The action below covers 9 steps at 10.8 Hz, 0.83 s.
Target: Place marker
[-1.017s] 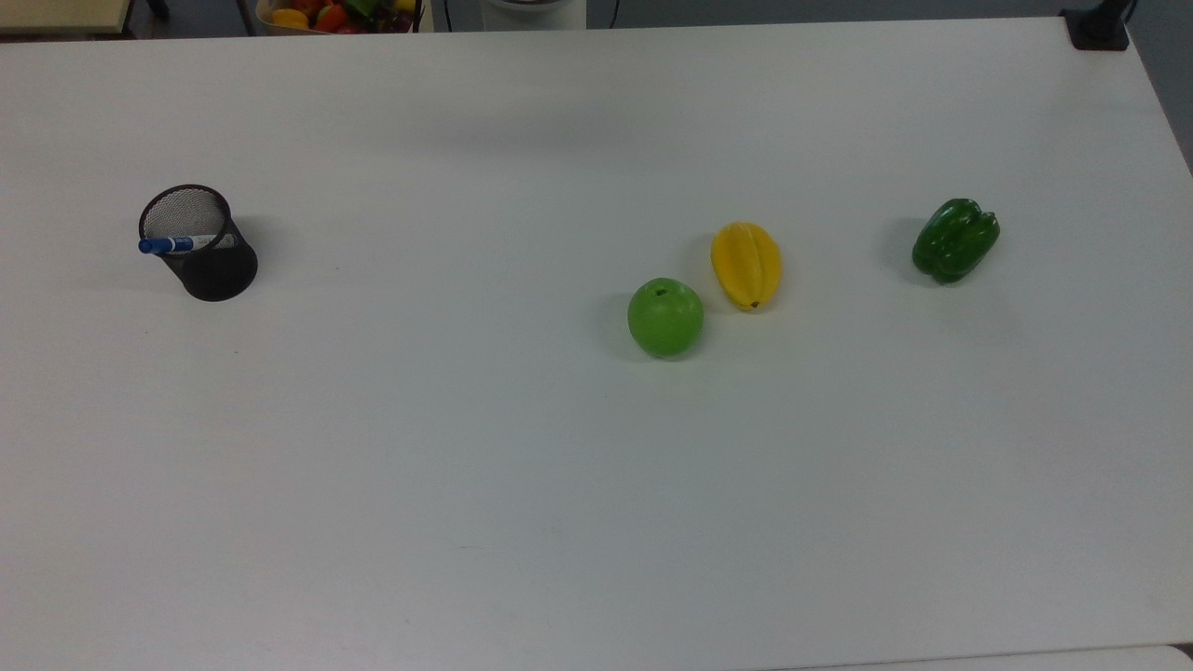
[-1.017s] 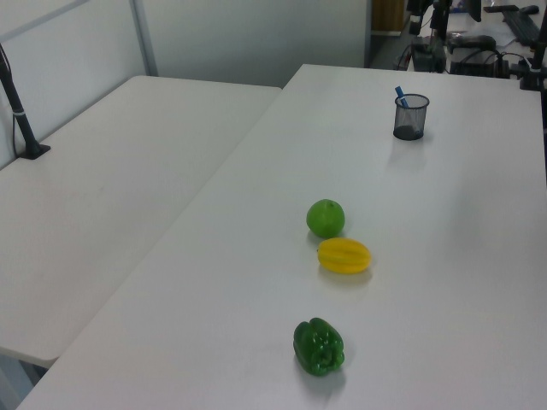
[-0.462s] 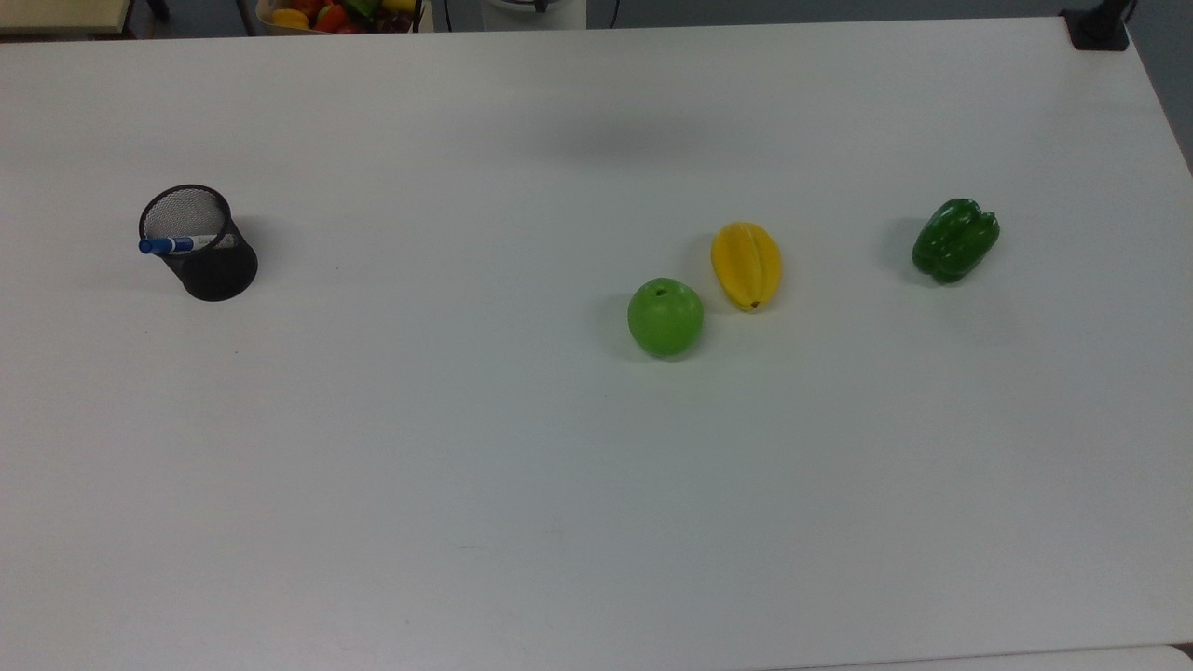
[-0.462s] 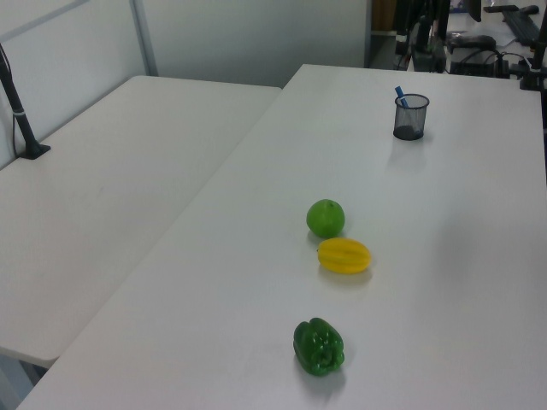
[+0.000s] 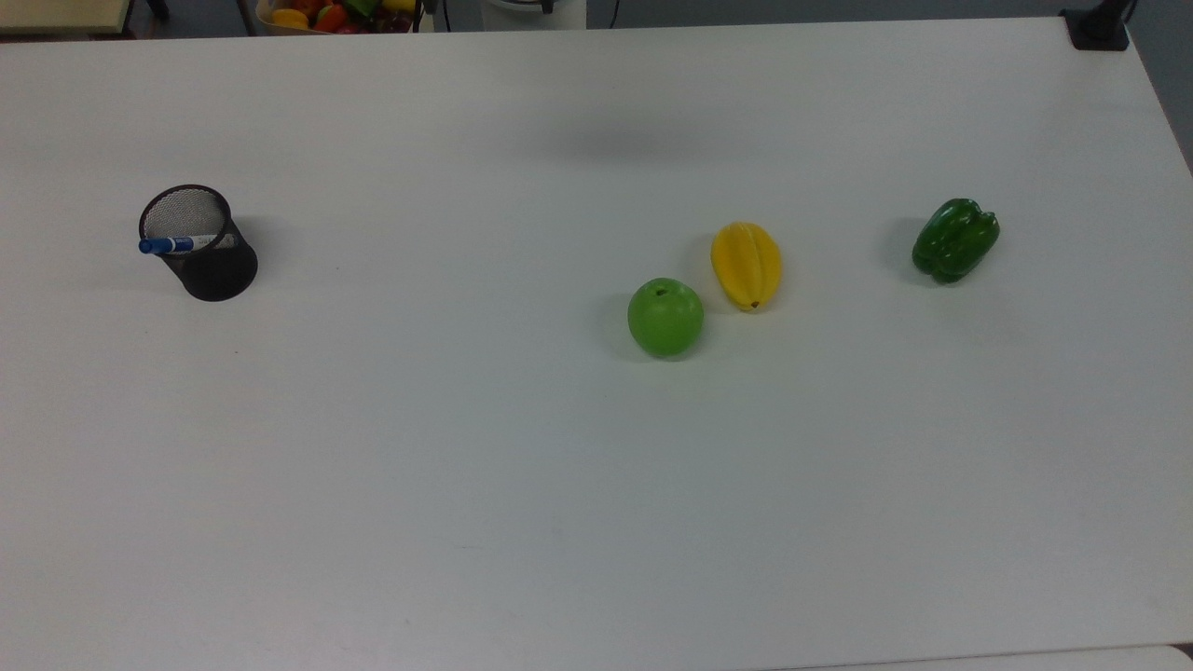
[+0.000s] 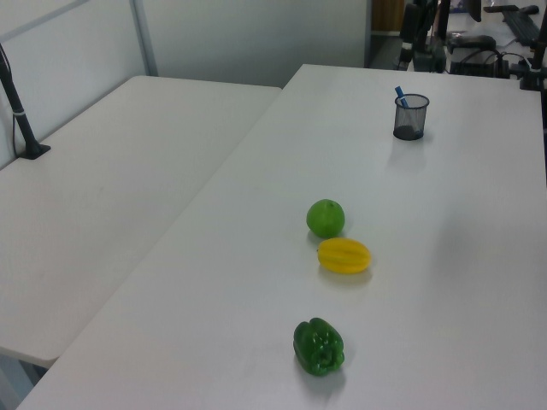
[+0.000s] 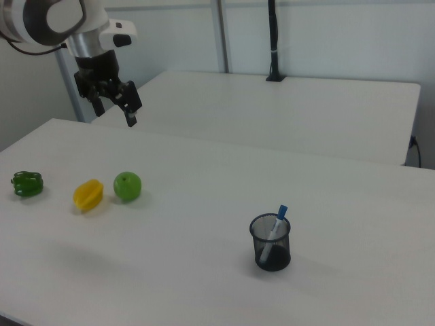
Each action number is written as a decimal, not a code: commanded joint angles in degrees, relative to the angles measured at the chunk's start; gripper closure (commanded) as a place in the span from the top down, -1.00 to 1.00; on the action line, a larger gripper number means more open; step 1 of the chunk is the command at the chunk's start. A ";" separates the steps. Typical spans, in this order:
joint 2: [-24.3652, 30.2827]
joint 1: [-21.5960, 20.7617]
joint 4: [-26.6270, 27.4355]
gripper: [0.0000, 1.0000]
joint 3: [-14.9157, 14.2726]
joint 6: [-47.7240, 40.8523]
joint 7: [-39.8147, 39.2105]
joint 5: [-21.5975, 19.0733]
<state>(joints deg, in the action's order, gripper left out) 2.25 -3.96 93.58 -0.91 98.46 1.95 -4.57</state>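
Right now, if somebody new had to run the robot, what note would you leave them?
Pincer: open, holding nothing, up in the air above the table, well away from the cup.
Marker: standing tilted in the black mesh cup, blue cap sticking out over the rim.
Done: the marker looks placed.
Left: probably nothing; just check it stays put.
Apple, starfruit and green pepper lie on the table, not part of the job.

White marker (image 5: 182, 244) with blue cap, black mesh cup (image 5: 207, 250), green apple (image 5: 665, 317), yellow starfruit (image 5: 746, 265), dark-green pepper (image 5: 954, 239).
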 commanded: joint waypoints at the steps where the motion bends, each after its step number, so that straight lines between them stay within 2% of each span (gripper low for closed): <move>1: 1.62 -2.72 3.28 1.00 -3.39 3.76 -7.82 0.53; 9: 2.05 -2.55 2.92 1.00 -3.83 1.65 -6.87 0.44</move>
<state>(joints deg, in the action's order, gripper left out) 2.40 -5.29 94.79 -3.65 100.51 -5.13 -4.54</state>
